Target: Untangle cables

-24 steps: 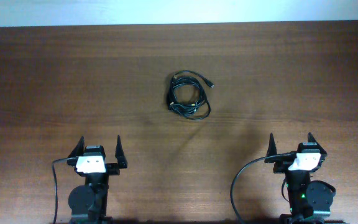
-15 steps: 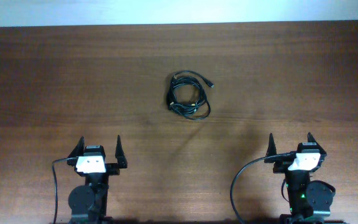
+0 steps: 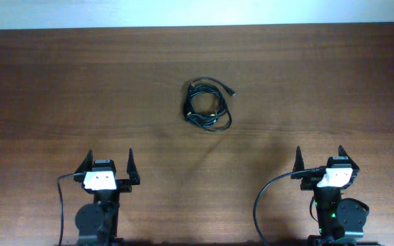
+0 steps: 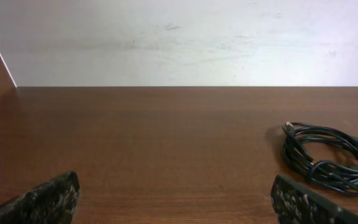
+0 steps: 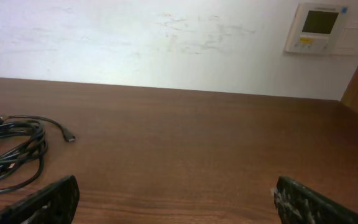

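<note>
The cables (image 3: 208, 104) lie as one tangled bundle of thin black loops on the brown table, a little back of the middle. One plug end sticks out to the right (image 3: 234, 92). The bundle shows at the right of the left wrist view (image 4: 328, 158) and at the left of the right wrist view (image 5: 8, 155). My left gripper (image 3: 108, 164) is open and empty near the front left. My right gripper (image 3: 319, 158) is open and empty near the front right. Both are far from the cables.
The wooden table (image 3: 81, 89) ends at a white wall at the back (image 3: 197, 12). A wall thermostat (image 5: 322, 28) shows in the right wrist view. Thick black arm wires hang by each base (image 3: 260, 205).
</note>
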Motion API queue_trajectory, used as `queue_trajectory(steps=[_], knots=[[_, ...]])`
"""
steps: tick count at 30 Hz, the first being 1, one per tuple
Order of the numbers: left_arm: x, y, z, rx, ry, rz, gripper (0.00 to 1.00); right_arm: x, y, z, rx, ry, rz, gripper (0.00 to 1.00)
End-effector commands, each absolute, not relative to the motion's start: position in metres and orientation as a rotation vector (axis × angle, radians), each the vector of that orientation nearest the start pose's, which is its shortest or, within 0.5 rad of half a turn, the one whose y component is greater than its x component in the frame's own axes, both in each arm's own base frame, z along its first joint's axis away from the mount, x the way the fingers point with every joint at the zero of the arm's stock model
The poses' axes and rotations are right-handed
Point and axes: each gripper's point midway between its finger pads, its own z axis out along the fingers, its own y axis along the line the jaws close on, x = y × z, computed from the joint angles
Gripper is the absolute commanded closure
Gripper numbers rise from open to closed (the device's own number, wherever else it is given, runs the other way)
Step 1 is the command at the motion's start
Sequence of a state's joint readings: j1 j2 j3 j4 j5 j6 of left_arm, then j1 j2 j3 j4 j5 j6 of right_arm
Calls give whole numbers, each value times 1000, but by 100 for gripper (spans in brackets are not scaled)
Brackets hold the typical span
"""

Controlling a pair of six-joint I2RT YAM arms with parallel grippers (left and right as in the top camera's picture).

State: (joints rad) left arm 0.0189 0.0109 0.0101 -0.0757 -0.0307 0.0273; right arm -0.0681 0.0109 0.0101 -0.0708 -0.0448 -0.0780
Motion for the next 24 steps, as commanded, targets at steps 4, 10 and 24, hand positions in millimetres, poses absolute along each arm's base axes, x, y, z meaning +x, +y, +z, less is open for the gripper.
queue_trajectory(steps=[4,10,24], knots=[[246,7,156,7,1652,60,1,246,-7,157,-42,1644,-65,0],[246,7,156,8,1652,60,1,246,-7,157,-42,1645,-65,0],[248,2,213,8,1819,12,1,233,26,184,-154,1776,133,0]])
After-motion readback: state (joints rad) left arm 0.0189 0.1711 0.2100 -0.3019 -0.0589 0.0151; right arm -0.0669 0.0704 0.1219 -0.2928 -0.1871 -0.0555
